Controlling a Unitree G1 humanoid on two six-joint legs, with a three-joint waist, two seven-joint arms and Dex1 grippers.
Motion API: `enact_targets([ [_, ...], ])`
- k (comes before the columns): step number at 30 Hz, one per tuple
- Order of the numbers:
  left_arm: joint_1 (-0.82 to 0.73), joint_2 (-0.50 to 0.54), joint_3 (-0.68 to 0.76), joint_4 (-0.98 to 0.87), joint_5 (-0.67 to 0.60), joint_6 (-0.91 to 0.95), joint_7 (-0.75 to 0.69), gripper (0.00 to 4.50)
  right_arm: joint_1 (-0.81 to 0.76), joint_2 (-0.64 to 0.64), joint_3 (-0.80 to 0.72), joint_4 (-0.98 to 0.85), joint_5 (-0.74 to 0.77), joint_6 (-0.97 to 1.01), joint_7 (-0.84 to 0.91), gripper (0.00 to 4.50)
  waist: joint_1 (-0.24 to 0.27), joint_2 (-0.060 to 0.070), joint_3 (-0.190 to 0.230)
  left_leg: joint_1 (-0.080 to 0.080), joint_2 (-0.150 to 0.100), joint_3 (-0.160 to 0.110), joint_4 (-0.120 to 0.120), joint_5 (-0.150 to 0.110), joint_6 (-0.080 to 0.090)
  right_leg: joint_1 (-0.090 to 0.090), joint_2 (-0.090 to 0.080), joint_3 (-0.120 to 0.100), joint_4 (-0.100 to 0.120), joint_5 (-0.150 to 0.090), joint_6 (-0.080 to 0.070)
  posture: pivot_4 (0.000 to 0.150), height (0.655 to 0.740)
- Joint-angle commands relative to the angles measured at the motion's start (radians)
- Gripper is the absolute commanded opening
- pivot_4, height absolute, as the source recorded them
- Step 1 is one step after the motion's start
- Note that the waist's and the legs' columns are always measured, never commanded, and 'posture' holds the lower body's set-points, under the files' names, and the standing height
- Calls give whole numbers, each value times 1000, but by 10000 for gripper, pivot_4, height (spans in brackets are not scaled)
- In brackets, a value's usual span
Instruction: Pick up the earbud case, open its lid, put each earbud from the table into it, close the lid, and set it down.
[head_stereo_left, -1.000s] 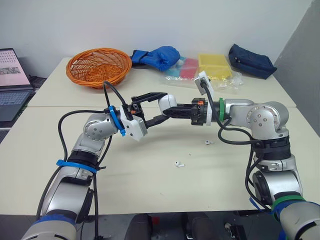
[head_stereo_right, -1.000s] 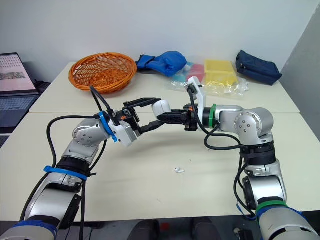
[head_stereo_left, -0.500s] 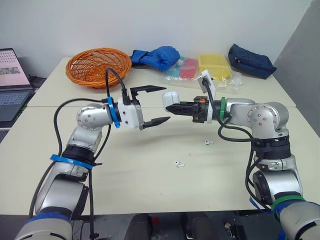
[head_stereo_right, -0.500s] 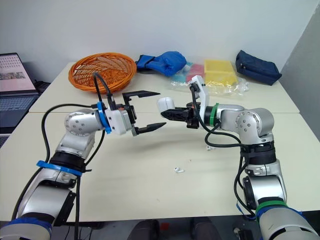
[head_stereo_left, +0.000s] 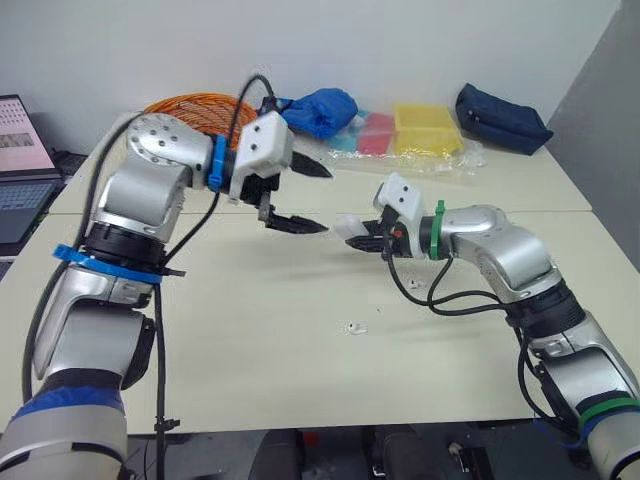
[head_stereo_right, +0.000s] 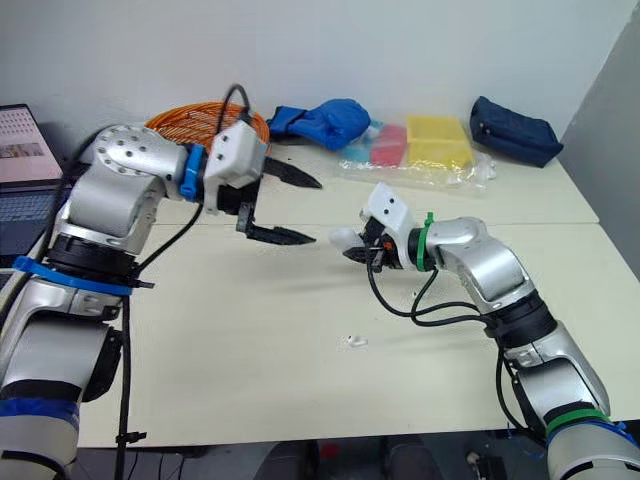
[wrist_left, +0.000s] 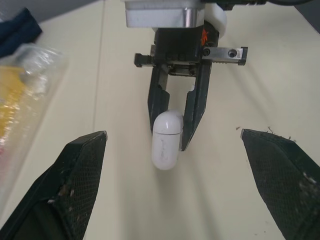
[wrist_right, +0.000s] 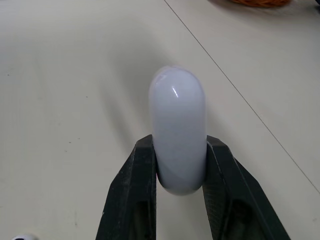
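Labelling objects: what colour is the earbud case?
White, glossy; the earbud case shows best in the right wrist view.

The left jaws have pulled away and spread wide, clear of the earbud case (head_stereo_left: 351, 227); the right jaws, gripping it alone, have dipped toward the counter (head_stereo_left: 250, 330).

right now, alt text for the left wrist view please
The right hand grips a white earbud case between its two black fingers over the beige table. The left hand is open, its fingers spread wide in the foreground.
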Motion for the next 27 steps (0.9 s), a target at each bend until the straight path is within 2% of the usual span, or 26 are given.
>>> enact_targets([
  [1, -37, 9, -16, -1, 53, -9, -54, 45000, -26, 10, -18, -27, -35, -41, 6, 8408, 0, 0, 0, 0, 0, 0, 0, 0, 0, 0, 1, 1, 0, 0, 0, 1500, 7400],
  [3, -37, 5, -23, 15, 83, -25, -60, 45000, -24, 14, -21, -32, -47, -41, 8, 8408, 0, 0, 0, 0, 1, 0, 0, 0, 0, 0, 1, 1, 0, 0, 0, 1500, 7400],
  [6, -50, -26, -11, 65, 102, -56, -65, 39425, -17, 35, -41, -57, -39, -9, -6, 8408, 2, 0, 0, 0, 1, 0, 0, 0, 0, 0, 1, 1, 0, 0, -1, 1500, 7400],
  [9, -73, -64, 0, 127, 137, -72, -15, 30281, -11, 32, -41, -82, -50, 0, 0, 8408, 4, 0, 0, 0, 1, 0, 0, 0, 0, 0, 1, 1, 0, 0, -1, 1500, 7400],
  [27, -72, -100, 6, 142, 176, -89, -14, 30281, -15, 38, -40, -129, -75, 21, 15, 8408, 4, 0, 0, 0, 0, 0, 6, 0, 0, 0, 1, 1, 6, 1, -3, 1500, 7400],
])
